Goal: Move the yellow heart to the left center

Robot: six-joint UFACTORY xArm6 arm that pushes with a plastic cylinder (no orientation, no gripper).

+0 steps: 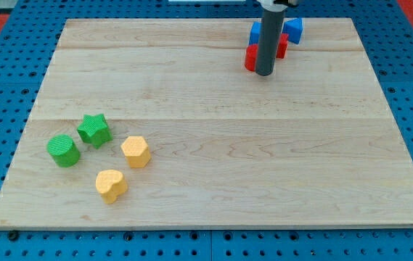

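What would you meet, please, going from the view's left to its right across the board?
Green cylinder → green star → yellow heart → yellow hexagon → my tip, in front of the clustered red and blue blocks.

Bright, even light; sharp focus, soft faint shadows.

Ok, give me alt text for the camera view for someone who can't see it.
A wooden board holds my tip at the view's top beside red blocks and blue blocks. Far off, at lower left, sit a yellow heart, yellow block, green star and green block.
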